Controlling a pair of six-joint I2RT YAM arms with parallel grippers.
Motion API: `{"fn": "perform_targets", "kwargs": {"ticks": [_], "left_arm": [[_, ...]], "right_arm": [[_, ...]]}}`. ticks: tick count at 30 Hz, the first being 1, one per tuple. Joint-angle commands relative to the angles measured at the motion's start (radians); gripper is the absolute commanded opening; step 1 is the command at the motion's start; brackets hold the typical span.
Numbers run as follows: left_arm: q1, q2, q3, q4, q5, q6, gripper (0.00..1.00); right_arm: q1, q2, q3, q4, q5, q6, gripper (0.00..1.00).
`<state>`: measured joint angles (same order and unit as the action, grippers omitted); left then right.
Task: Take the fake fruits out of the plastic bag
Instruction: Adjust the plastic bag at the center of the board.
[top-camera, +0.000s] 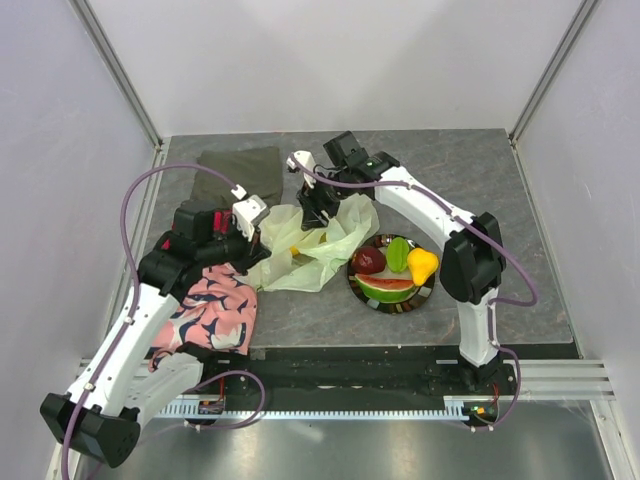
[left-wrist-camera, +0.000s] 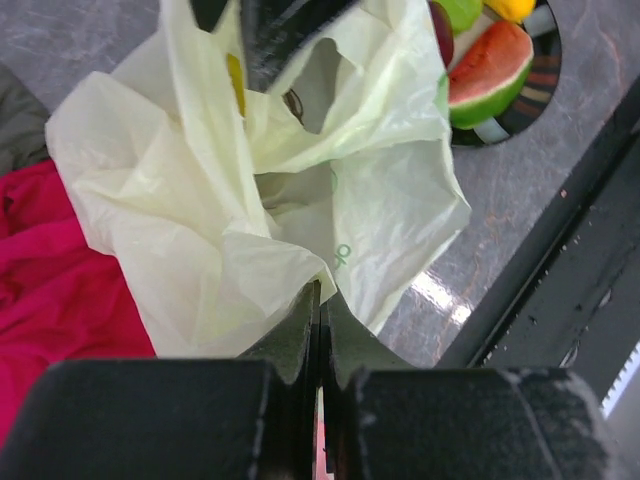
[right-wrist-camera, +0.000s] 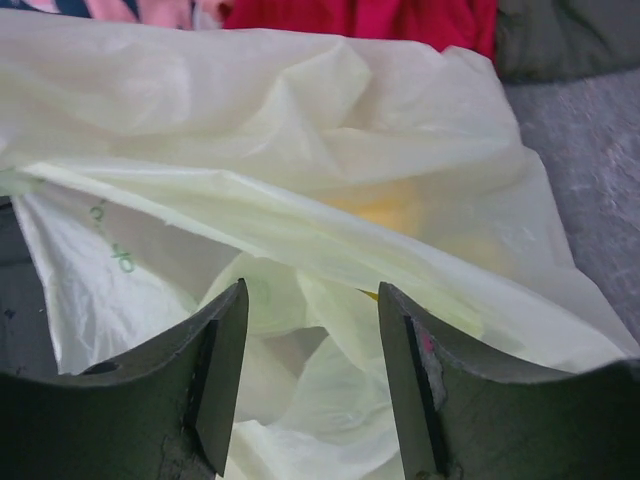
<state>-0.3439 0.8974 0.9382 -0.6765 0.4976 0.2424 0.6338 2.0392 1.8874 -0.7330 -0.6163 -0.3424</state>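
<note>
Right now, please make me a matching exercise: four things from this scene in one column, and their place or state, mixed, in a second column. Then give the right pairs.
1. left gripper
2. right gripper
3. watermelon slice
4. dark cloth

A. lies on the plate
B. jaws apart, above the plastic bag
C. flat at the far left of the table
D. shut on the plastic bag's edge

Pairs: 1-D, 2-B, 3-A, 4-C
</note>
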Motion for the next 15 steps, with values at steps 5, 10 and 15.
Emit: {"fn": "perform_targets", "kwargs": {"ticks": [5, 10, 15], "left_arm": [[0.0, 0.089, 0.172, 0.1, -0.191, -0.199, 0.02], [0.002, 0.069, 0.215, 0.098, -0.179, -0.262, 0.02], [0.003, 0.044, 0.2, 0.098, -0.162, -0.288, 0.02]], "right_arm": [[0.012, -0.082, -0.019, 0.001, -0.189, -0.092, 0.46], [0.041, -0.021, 0.007, 0.013, -0.234, -0.078, 0.41], [0.046, 0.055, 0.064, 0.017, -0.229, -0.035, 0.41]]}}
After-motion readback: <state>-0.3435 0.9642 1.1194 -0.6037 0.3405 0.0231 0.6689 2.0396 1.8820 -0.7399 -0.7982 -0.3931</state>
